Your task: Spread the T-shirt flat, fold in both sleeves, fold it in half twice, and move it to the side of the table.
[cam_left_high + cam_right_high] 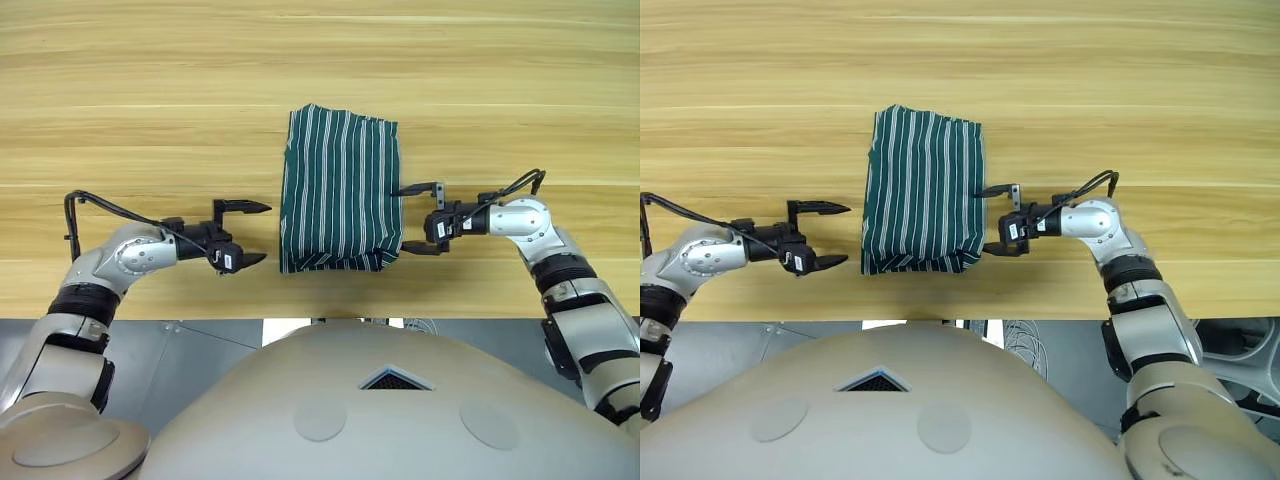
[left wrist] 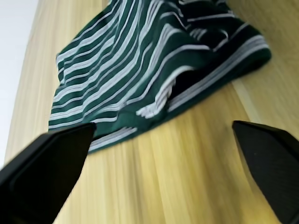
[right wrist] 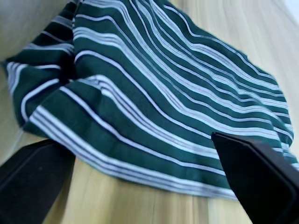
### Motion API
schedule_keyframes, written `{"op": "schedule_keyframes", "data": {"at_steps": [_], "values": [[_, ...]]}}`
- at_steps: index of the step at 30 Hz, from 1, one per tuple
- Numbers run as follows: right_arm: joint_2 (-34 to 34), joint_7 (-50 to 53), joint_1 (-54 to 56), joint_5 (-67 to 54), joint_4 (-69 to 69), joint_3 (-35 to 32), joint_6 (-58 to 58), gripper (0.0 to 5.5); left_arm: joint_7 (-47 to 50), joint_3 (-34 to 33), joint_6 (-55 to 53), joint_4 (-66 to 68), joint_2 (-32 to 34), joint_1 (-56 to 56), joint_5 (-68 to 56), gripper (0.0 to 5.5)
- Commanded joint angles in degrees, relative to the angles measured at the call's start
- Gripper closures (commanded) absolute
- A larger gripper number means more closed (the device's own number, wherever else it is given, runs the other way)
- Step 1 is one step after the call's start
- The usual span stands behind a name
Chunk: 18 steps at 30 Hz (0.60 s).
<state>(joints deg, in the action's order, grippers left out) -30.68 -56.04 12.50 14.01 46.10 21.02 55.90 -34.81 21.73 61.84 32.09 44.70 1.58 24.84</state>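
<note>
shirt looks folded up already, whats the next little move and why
Probably ease the left gripper in to the T-shirt's left edge. The shirt lies folded into a compact rectangle on the table, so only the move aside seems left. The right gripper, fingers open, is at its right edge; the left gripper, also open, is apart from the cloth.

Left end effector (image 2: 163, 127) spread wide, dark fingers (image 2: 46, 172) well apart. Straight ahead, folded green T-shirt (image 2: 140, 70) with white stripes, flat on the pale wooden desk (image 2: 187, 186). Nearest hem just beyond the fingertips, very close to one of them. Layers gaping at the near edge, dark hollow inside. Bare desk between the fingers.
</note>
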Motion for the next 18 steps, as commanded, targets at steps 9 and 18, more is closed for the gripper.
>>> {"op": "schedule_keyframes", "data": {"at_steps": [9,18], "values": [[-0.63,-4.15,-3.67,-3.43,-5.51,6.44,-6.50,1.76,-0.88,6.43,-0.81,5.60,-3.11,2.83,1.22,0.10],[-0.23,-2.99,-1.80,-2.97,-4.17,7.01,-7.64,3.42,0.41,11.36,2.62,11.64,-5.57,6.12,3.50,0.62]]}}
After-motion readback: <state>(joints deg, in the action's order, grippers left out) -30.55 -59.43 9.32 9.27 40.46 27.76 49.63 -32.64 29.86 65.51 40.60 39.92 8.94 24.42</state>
